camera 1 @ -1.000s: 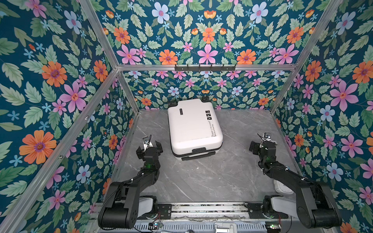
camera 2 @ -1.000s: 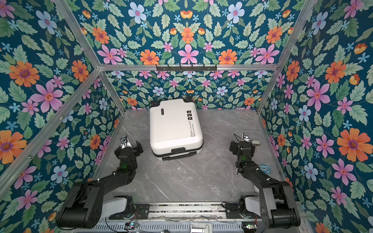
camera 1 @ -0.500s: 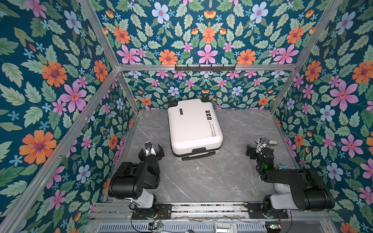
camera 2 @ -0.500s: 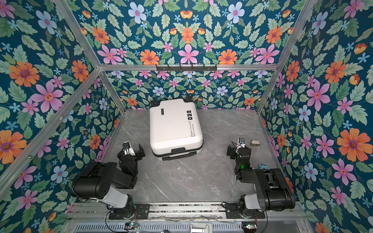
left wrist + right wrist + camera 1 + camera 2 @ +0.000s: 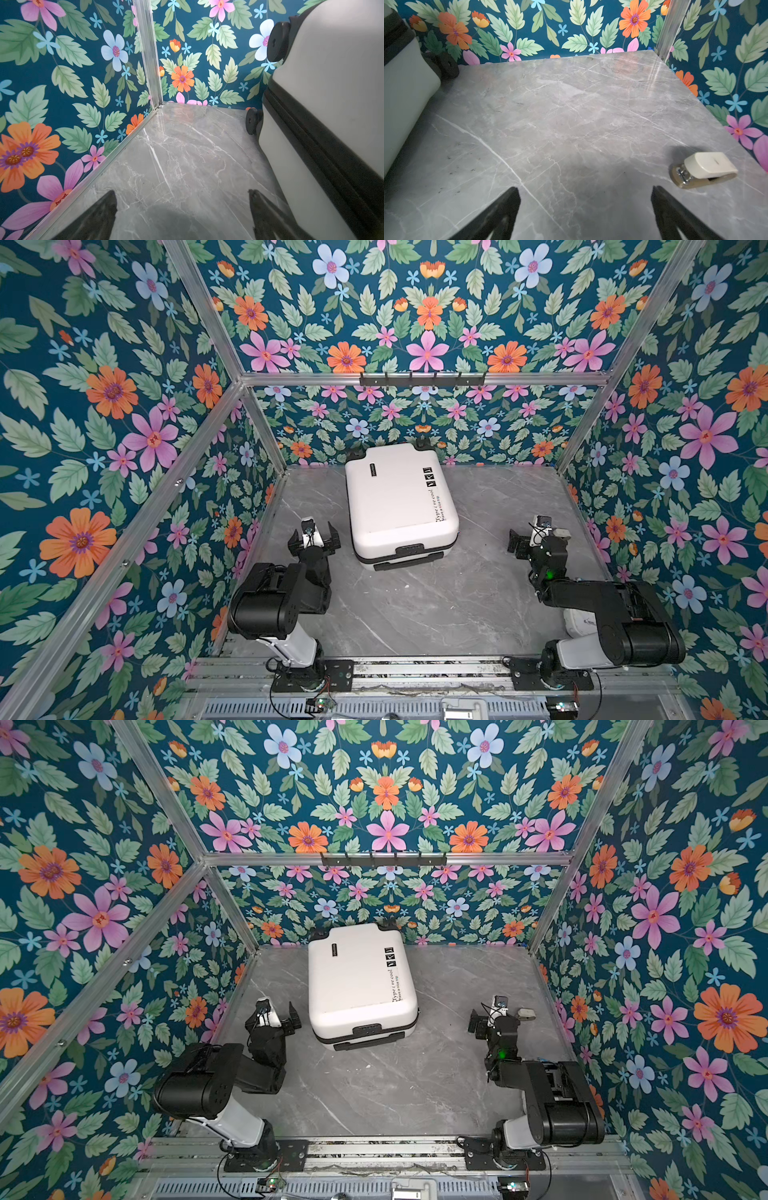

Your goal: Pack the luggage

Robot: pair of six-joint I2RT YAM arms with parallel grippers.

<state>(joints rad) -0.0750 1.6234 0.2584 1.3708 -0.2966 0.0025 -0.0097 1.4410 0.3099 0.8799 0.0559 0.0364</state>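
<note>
Top views | rounded white hard-shell luggage point(image 5: 399, 502) on marble table point(image 5: 457, 597) | left pincer point(image 5: 313, 537), right pincer point(image 5: 535, 540) wide

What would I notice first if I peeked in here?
The bright flowered walls all around, then the closed white luggage lying flat at the back of the grey table. An open left gripper and open right gripper sit either side of it, a small stapler by the right one.
</note>
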